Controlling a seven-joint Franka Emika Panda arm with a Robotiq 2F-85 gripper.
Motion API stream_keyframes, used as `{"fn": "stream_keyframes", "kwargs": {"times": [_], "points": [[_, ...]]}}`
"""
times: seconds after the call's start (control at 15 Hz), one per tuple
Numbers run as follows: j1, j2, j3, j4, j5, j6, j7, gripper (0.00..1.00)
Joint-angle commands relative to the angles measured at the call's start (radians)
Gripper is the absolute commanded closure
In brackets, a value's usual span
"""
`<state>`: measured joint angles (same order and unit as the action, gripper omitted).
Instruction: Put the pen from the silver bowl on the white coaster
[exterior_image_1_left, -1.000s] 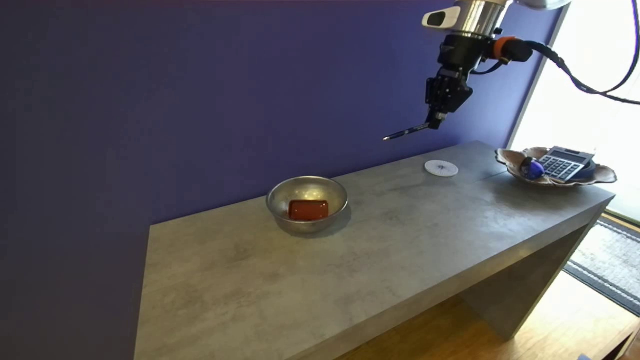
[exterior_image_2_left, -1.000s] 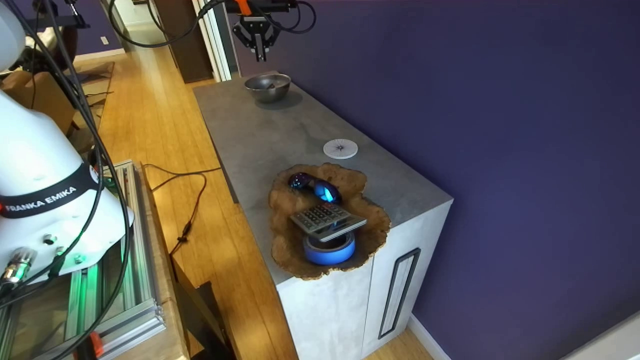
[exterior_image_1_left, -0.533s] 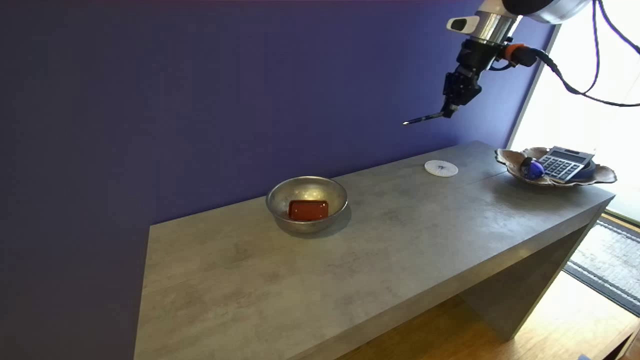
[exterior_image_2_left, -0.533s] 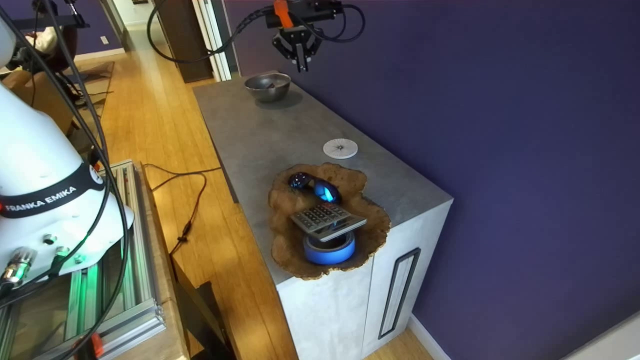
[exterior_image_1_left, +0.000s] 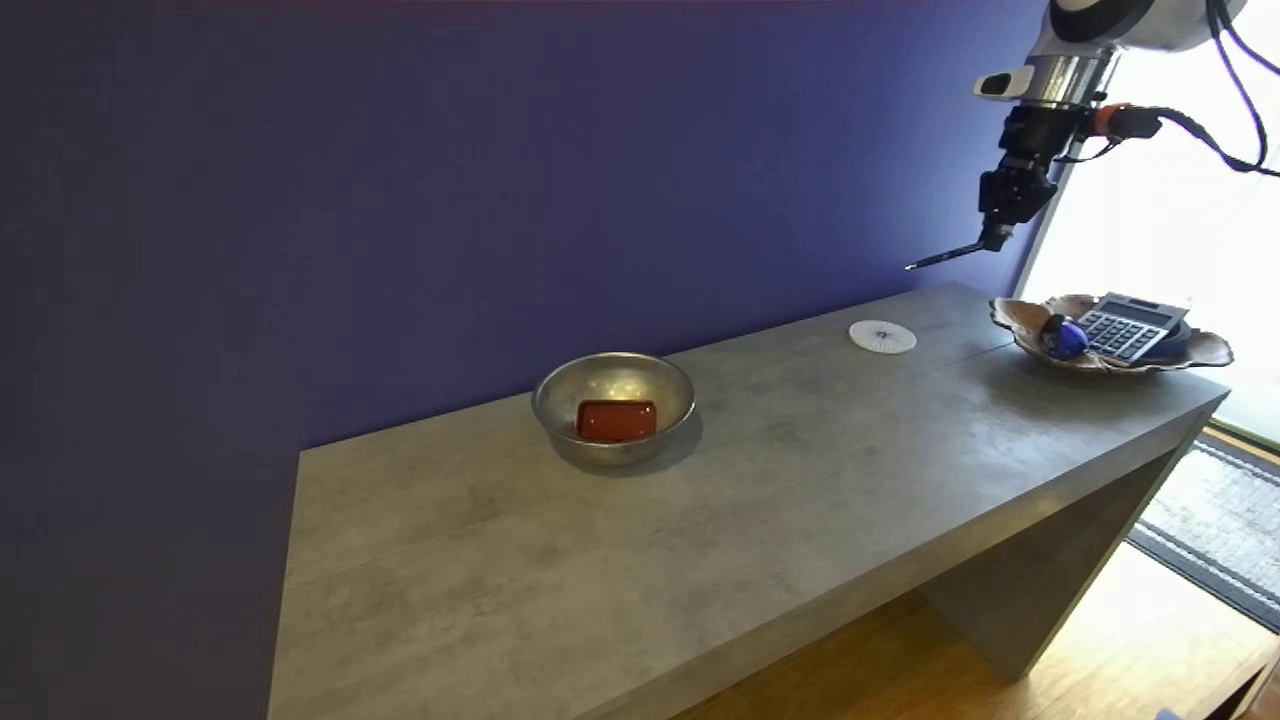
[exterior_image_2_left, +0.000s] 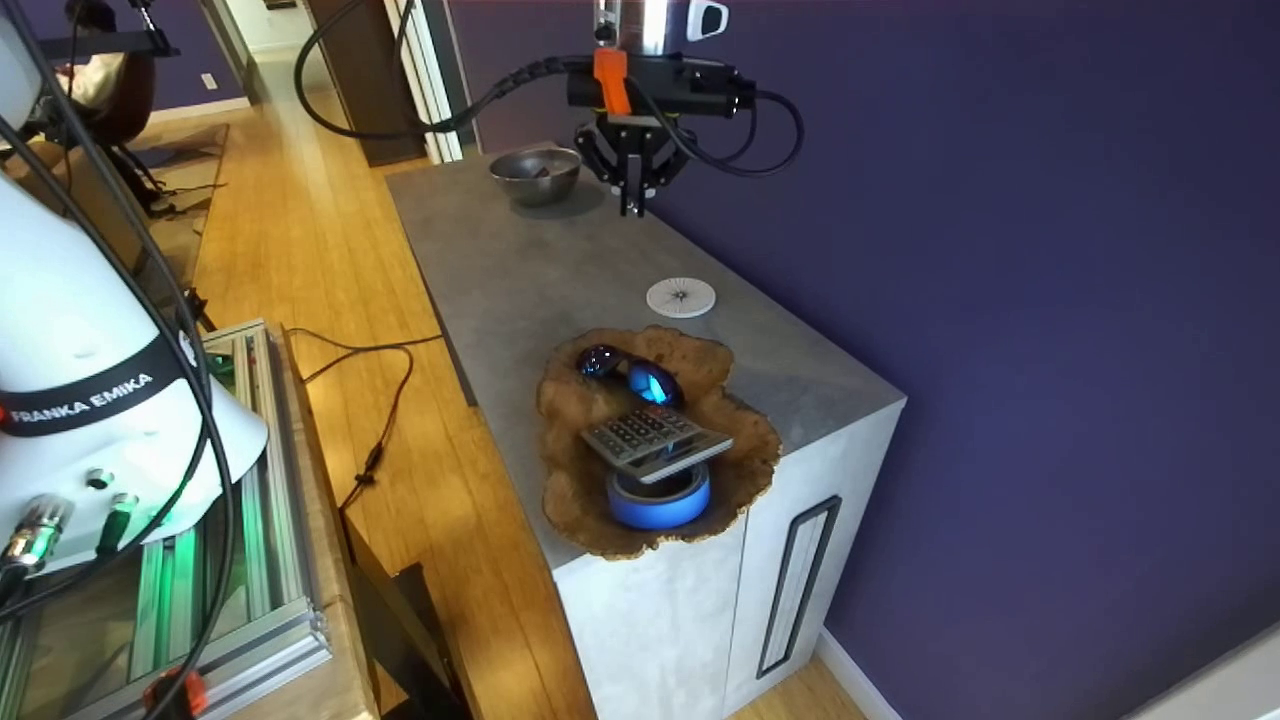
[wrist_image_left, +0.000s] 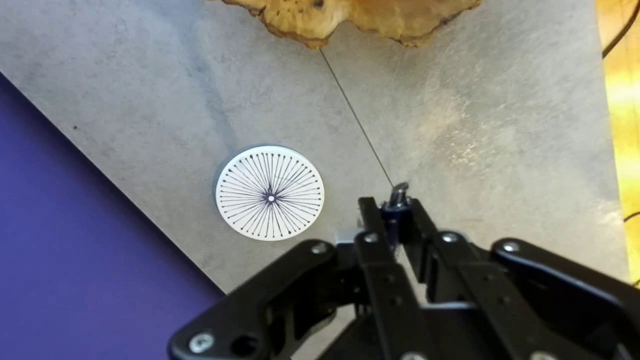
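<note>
I have the gripper (wrist_image_left: 391, 210) pinching the pen (exterior_image_1_left: 944, 257) near one end, aloft over the tabletop (exterior_image_1_left: 780, 500); in the wrist view the white coaster (wrist_image_left: 270, 193) lies at nine o'clock from my grip, so releasing here would probably miss it; held off-centre, the pen could pivot on contact or roll off; the silver bowl (exterior_image_1_left: 602, 453) holds a glossy red-brown object (exterior_image_1_left: 617, 420); the burl-wood dish (wrist_image_left: 320, 22), at twelve o'clock in the wrist view, carries sunglasses (exterior_image_2_left: 652, 381), a calculator (exterior_image_2_left: 648, 434) and blue tape (exterior_image_2_left: 658, 514).

Brown wavy-edged dish (exterior_image_2_left: 568, 425) holding sunglasses (exterior_image_2_left: 642, 376), calculator (exterior_image_2_left: 655, 440) and blue roll (exterior_image_2_left: 660, 511), red block (exterior_image_1_left: 617, 421), grey counter (exterior_image_1_left: 760, 520), purple wall (exterior_image_1_left: 350, 200)
</note>
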<state>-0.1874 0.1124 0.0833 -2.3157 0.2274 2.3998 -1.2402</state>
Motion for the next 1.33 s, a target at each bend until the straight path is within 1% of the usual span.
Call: {"fn": "stream_keyframes", "kwargs": {"times": [0.0,0.13,0.33,0.47,0.6,0.67,0.73,0.8,0.93,1.0,1.07,1.27], "points": [[0.038,0.009,-0.034,-0.001,0.014,0.038,-0.045,0.96],[0.039,0.032,-0.039,-0.013,0.011,0.127,-0.142,0.96],[0.022,0.074,-0.016,-0.042,0.082,0.318,-0.303,0.96],[-0.003,0.097,0.027,-0.056,0.168,0.39,-0.422,0.96],[-0.037,0.131,0.097,-0.056,0.293,0.435,-0.555,0.96],[-0.038,0.162,0.107,-0.043,0.321,0.445,-0.589,0.96],[-0.011,0.132,0.062,-0.044,0.249,0.405,-0.5,0.96],[-0.011,0.144,0.07,-0.043,0.259,0.41,-0.512,0.84],[-0.009,0.148,0.068,-0.042,0.258,0.41,-0.51,0.84],[-0.009,0.146,0.066,-0.041,0.258,0.41,-0.51,0.96],[-0.016,0.166,0.084,-0.036,0.284,0.456,-0.55,0.96],[-0.055,0.23,0.152,-0.013,0.377,0.505,-0.657,0.96]]}}
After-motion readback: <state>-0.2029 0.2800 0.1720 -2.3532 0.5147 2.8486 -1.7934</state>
